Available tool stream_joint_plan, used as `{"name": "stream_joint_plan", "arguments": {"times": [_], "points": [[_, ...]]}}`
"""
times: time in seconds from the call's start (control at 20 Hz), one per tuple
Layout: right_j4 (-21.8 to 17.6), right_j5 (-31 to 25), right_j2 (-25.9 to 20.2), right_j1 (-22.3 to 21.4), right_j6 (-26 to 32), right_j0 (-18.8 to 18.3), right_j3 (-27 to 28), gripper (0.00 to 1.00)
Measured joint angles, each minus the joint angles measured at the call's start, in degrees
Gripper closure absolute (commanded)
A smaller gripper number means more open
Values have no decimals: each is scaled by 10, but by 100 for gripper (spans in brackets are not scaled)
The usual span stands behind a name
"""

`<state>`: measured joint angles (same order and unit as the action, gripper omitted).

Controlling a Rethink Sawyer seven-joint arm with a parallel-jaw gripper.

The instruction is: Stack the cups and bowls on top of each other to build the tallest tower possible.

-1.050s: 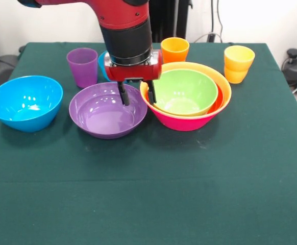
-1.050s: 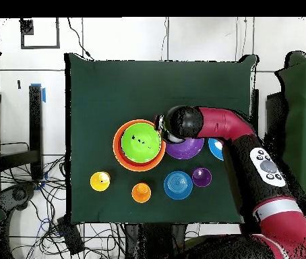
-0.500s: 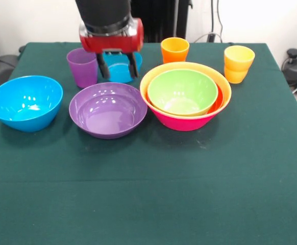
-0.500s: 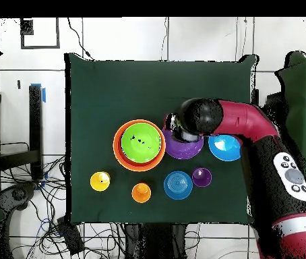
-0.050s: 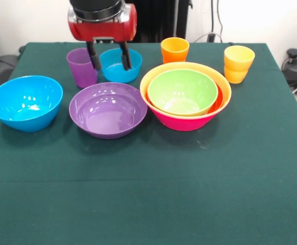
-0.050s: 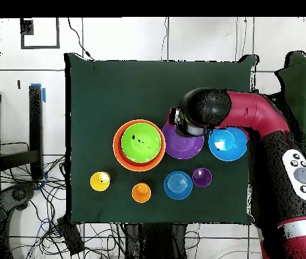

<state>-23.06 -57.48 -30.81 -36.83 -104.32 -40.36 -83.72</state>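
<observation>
The gripper point(image 5: 108, 55) is seen with fingers spread and empty above the purple bowl point(image 5: 107, 110), which sits just beside the pink-based tower point(image 5: 186, 121); its rim is best straddled squarely before it is lifted onto the green bowl point(image 5: 183, 92)

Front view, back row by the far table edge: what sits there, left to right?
Purple plastic cup → small blue plastic bowl, with the open pincer hanging in front of it → orange plastic cup → yellow plastic cup.
</observation>
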Motion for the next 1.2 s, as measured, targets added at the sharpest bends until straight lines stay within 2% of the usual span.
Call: {"name": "stream_joint_plan", "arguments": {"times": [0.5, 0.9, 1.2], "points": [[-51, 74, -2, 71, 0, -3, 27, 0], [-53, 77, 5, 89, -1, 0, 27, 0], [-35, 84, 60, 87, -42, 32, 28, 0]]}}
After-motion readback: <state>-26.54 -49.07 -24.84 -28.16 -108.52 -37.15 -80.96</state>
